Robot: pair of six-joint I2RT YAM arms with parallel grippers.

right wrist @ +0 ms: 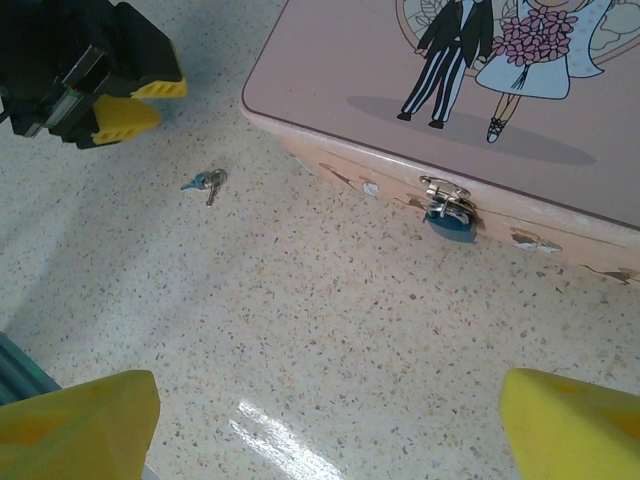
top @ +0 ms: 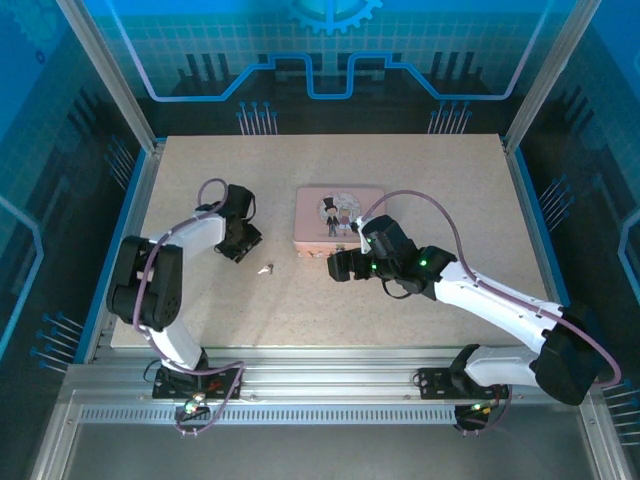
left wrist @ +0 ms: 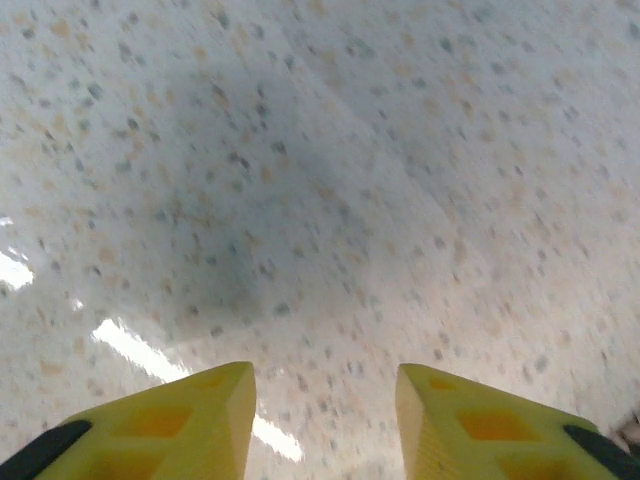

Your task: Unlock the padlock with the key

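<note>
Metal, tiny and stiff, the padlock (right wrist: 452, 222) is hung on the pink tin (right wrist: 330, 60), the light, likely slippery key (right wrist: 207, 183) laid on the counter (right wrist: 330, 340), best pinched by its head, with left fingers (left wrist: 190, 420) and right fingers (right wrist: 80, 420) parted.

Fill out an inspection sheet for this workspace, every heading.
Surface: speckled beige table, some glare.
Job's things: padlock hangs from the front hasp of the pink tin; key lies on the table beside the tin, apart from it and from both grippers.
Clutter: nothing seen.
Grippers: left gripper poised near the key, fingers apart, empty; right gripper wide open, empty, facing the padlock.
Cables: one cable loops along each arm.
Surroundings: blue-lit panels, metal frame rail.
</note>
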